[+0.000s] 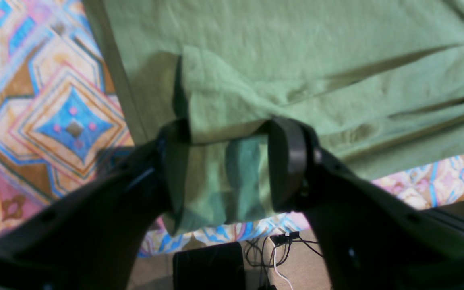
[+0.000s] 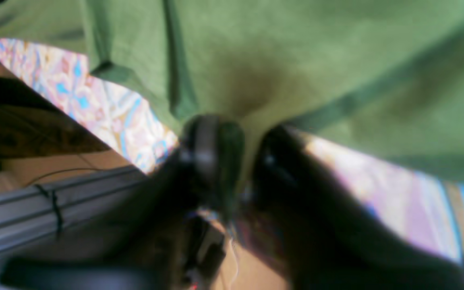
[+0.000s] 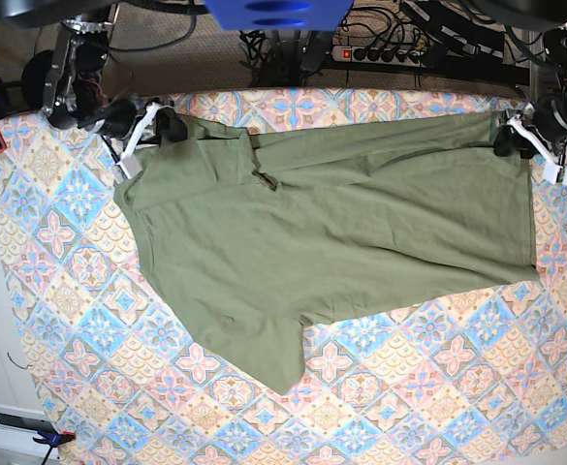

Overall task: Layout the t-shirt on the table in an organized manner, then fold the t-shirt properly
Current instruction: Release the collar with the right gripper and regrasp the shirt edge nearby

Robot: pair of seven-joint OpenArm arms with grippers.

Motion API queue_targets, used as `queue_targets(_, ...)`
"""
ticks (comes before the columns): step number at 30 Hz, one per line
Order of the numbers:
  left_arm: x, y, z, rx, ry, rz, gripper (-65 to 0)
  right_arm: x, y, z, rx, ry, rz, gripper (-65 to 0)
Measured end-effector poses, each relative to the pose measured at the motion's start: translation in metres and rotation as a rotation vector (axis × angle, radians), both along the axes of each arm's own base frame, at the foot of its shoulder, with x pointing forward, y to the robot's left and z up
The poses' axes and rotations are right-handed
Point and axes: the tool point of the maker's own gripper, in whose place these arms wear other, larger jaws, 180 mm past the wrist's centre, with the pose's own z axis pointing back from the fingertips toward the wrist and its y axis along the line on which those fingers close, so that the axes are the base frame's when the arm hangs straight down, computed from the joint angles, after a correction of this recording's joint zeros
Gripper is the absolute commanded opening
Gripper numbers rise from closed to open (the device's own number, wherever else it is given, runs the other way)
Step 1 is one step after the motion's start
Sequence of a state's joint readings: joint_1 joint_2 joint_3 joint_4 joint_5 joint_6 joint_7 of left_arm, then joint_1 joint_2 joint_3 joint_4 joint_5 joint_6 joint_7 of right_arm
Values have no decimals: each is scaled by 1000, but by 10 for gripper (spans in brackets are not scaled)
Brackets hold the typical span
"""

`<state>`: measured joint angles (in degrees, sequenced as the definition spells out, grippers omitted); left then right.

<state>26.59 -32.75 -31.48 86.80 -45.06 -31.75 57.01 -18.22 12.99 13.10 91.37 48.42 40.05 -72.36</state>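
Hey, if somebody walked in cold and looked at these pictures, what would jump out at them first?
A big olive-green t-shirt sprawls across the far half of the table, whose pink, blue and cream tile pattern is loud around it. The right gripper pinches one far corner of the shirt at the base view's left. The left gripper has a fold of cloth between its jaws at that view's right.

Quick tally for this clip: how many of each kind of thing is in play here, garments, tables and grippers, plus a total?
T-shirts: 1, the olive-green t-shirt
Tables: 1, the table with the patterned cloth
Grippers: 2, the left gripper and the right gripper, each with the shirt's fabric between its jaws
Total: 4
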Motion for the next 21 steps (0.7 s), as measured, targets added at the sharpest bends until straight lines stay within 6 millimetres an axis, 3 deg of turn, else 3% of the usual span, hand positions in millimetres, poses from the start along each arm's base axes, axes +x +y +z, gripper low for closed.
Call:
queue_targets(5, -2, 0, -1, 0, 8, -1, -341, 6, 15, 18, 155, -28, -43, -635)
queue_targets(8, -1, 0, -1, 0, 6, -1, -341, 17, 9, 28, 184, -63, -77, -635)
queue_targets(14, -1, -1, -1, -1, 5, -1, -341, 70, 7, 67, 184, -232, -64, -635)
queue_targets(21, -1, -1, -1, -2, 5, 0, -341, 120, 4, 92, 209, -329, -83, -635)
